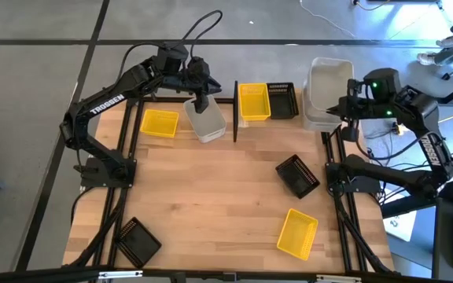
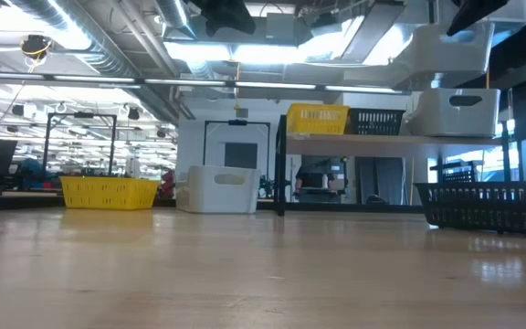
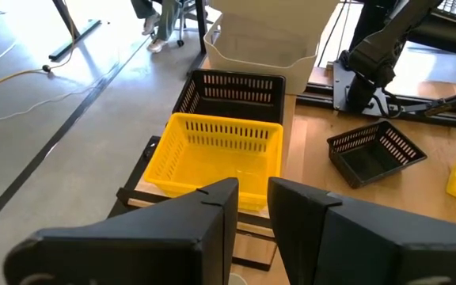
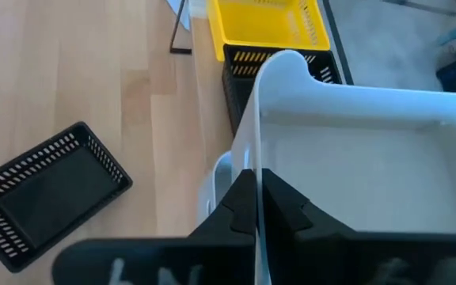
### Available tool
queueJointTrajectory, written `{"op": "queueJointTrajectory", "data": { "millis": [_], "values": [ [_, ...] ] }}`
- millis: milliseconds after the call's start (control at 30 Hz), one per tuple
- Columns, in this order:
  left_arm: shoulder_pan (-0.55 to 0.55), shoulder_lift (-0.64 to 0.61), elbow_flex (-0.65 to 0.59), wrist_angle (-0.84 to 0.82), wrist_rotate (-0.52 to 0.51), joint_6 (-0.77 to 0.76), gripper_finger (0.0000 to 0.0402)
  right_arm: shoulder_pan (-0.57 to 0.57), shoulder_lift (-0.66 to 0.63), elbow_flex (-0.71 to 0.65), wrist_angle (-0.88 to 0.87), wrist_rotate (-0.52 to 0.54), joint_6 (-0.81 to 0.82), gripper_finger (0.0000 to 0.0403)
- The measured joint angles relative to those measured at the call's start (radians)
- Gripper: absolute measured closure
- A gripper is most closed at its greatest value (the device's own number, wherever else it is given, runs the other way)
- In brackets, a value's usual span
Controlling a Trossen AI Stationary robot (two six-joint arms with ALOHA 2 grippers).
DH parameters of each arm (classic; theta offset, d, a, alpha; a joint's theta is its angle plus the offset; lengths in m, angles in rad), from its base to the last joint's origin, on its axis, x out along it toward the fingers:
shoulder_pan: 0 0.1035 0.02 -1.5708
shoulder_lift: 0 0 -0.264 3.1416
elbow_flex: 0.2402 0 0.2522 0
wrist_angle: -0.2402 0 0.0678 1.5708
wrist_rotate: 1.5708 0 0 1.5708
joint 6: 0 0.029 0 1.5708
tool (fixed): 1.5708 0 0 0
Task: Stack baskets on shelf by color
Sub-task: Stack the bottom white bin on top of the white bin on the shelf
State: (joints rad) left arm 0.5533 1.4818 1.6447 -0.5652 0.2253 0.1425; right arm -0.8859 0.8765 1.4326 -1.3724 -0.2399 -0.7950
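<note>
My right gripper (image 1: 344, 106) is shut on a whitish bin (image 1: 330, 79), held above a second whitish bin (image 1: 319, 119) at the shelf's right end. On the shelf (image 2: 354, 139) stand a yellow basket (image 1: 253, 102) and a black basket (image 1: 282, 101). My left gripper (image 1: 204, 102) hangs slightly open and empty above a third whitish bin (image 1: 206, 123), which rests on the table left of the shelf's black post (image 1: 235, 110). The left wrist view looks past the fingers (image 3: 212, 206) at the shelf's yellow basket (image 3: 220, 154) and black basket (image 3: 232, 91). My right gripper pinches one end wall of the whitish bin (image 4: 252, 150) at its rim, one finger inside the bin and one outside. The bin is lifted clear, open side up, over the whitish bin below it (image 4: 220, 182).
On the table lie a yellow basket (image 1: 160, 123) at far left, a black basket (image 1: 297, 174) right of centre, a yellow basket (image 1: 297, 233) near the front right and a black basket (image 1: 136, 240) at the front left. The table's middle is bare wood.
</note>
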Motion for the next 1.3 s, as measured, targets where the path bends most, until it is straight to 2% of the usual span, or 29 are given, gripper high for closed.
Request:
{"op": "queueJointTrajectory", "data": {
  "millis": [267, 633, 1033, 1300],
  "values": [
    [0.000, 0.000, 0.000, 0.000, 0.000, 0.000, 0.0339, -0.031, 0.024, -0.004, -0.011, -0.027, -0.004, 0.0403],
    [0.000, 0.000, 0.000, 0.000, -0.005, -0.001, 0.0339, -0.040, 0.026, -0.144, 0.062, -0.042, -0.023, 0.0403],
    [0.000, 0.000, 0.000, 0.000, -0.006, -0.003, 0.0339, -0.040, 0.024, -0.144, 0.048, -0.041, -0.049, 0.0403],
    [0.000, 0.000, 0.000, 0.000, -0.007, -0.010, 0.0339, -0.040, 0.024, -0.090, 0.019, -0.042, -0.024, 0.0403]
  ]
}}
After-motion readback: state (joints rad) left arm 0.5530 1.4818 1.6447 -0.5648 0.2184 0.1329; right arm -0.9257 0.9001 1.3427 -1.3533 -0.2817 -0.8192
